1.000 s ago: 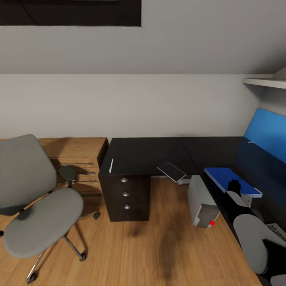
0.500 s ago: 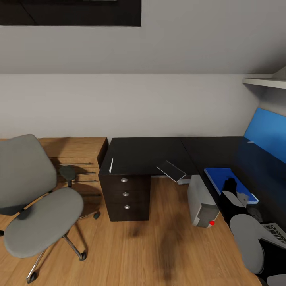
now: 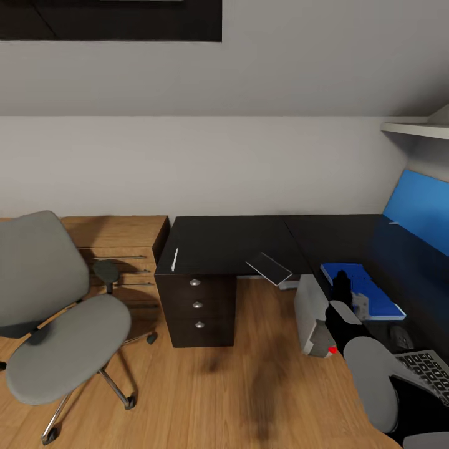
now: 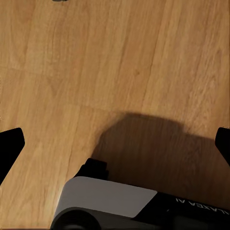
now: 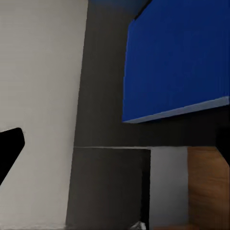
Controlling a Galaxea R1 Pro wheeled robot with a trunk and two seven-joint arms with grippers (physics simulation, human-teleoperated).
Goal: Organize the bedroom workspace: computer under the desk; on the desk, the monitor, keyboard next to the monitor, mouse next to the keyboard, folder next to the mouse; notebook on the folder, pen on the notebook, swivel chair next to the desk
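Seems to be the moment between setting the folder (image 3: 368, 293) down and going for the notebook (image 3: 269, 268). Find the folder at 4 o'clock in the head view, flat on the black desk (image 3: 224, 240), with the mouse (image 3: 402, 337) near it at its 5 o'clock and the keyboard (image 3: 430, 368) just beyond the mouse. Looks thin, bright blue and rectangular, with sharp corners and a pale lower edge; appears to rest fully on the desk top, not over the front edge. Hovers at the folder's 9 o'clock edge with the right gripper (image 3: 342, 275); in the right wrist view shows the fingertips (image 5: 9, 151) spread wide to the borders and nothing between them, so released and empty. Hangs low with the left gripper (image 4: 115, 143) over the wooden floor (image 4: 120, 62), also spread wide and empty. To do the step well, lift the right gripper straight up before moving sideways, so as not to drag the folder toward the desk edge. Then reach to 10 o'clock for the notebook, a thin grey rectangle that seems tilted and partly over the desk edge, above the computer (image 3: 315, 318); approach slowly and pinch the overhanging side. Leave the pen (image 3: 174, 259), at 9 o'clock of the notebook on the desk, for afterwards.
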